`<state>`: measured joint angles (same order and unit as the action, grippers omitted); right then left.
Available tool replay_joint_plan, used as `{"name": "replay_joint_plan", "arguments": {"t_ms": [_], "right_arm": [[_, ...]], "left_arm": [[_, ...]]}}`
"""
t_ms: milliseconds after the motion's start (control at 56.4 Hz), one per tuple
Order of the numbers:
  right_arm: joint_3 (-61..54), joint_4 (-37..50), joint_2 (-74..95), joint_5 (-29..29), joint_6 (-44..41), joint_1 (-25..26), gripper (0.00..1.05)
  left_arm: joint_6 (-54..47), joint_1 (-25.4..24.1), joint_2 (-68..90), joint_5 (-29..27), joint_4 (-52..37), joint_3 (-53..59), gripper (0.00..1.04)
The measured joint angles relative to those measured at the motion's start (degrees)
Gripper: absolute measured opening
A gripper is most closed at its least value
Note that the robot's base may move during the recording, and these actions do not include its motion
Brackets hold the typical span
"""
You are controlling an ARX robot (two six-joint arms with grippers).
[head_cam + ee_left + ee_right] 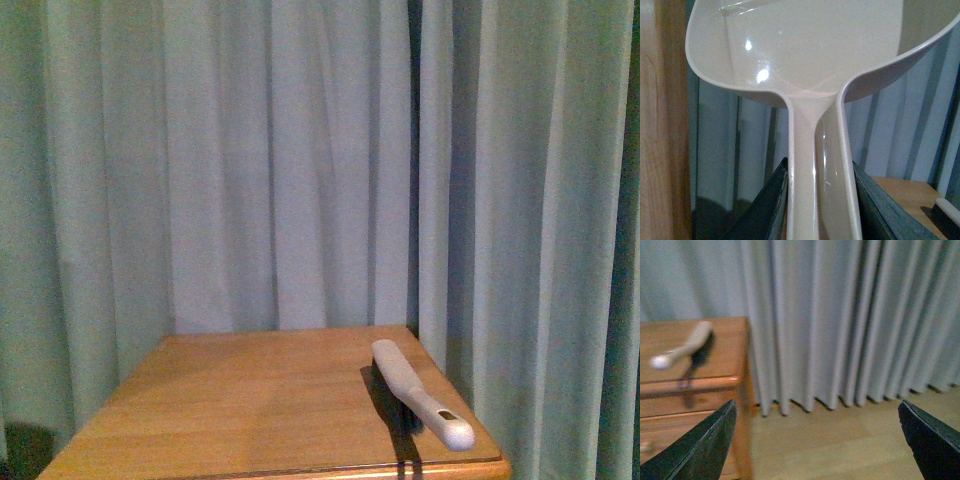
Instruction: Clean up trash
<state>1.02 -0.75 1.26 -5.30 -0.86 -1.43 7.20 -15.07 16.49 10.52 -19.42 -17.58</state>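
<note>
My left gripper [821,205] is shut on the handle of a cream plastic dustpan [805,55], whose empty scoop fills the upper part of the left wrist view. A cream hand brush with dark bristles [415,392] lies on the wooden table [250,400] near its right front corner; it also shows in the right wrist view [685,347]. My right gripper [817,440] is open and empty, held above the wooden floor beside the table. The trash wad is not in view. Neither arm shows in the front view.
Pale grey-green curtains [300,160] hang close behind and to the right of the table. The table has a drawer front [685,412] below its top. Bare wooden floor [840,445] lies to the table's right.
</note>
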Motion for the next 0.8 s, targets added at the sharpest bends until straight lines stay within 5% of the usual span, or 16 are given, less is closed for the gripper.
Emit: {"name": "replay_joint_plan", "arguments": {"t_ms": [89, 160, 337, 514, 798], "right_arm": [[2.0, -0.7, 8.6, -22.0, -1.2, -7.3, 0.97], [3.6, 1.1, 16.6, -28.1, -0.6, -8.0, 0.97], [16.5, 7.0, 38.8, -18.6, 2.8, -5.5, 0.97], [35.6, -0.6, 58.9, -11.9, 7.9, -5.9, 0.97], [67.3, -15.8, 86.4, -9.6, 19.9, -15.8, 0.97]], "left_arm": [[0.3, -0.1, 0.0, -0.1, 0.0, 0.0, 0.29], [0.4, -0.1, 0.0, 0.3, 0.0, 0.0, 0.29], [0.6, -0.1, 0.0, 0.1, 0.0, 0.0, 0.29], [0.6, -0.1, 0.0, 0.2, 0.0, 0.0, 0.29], [0.7, -0.2, 0.0, 0.1, 0.0, 0.0, 0.29]]}}
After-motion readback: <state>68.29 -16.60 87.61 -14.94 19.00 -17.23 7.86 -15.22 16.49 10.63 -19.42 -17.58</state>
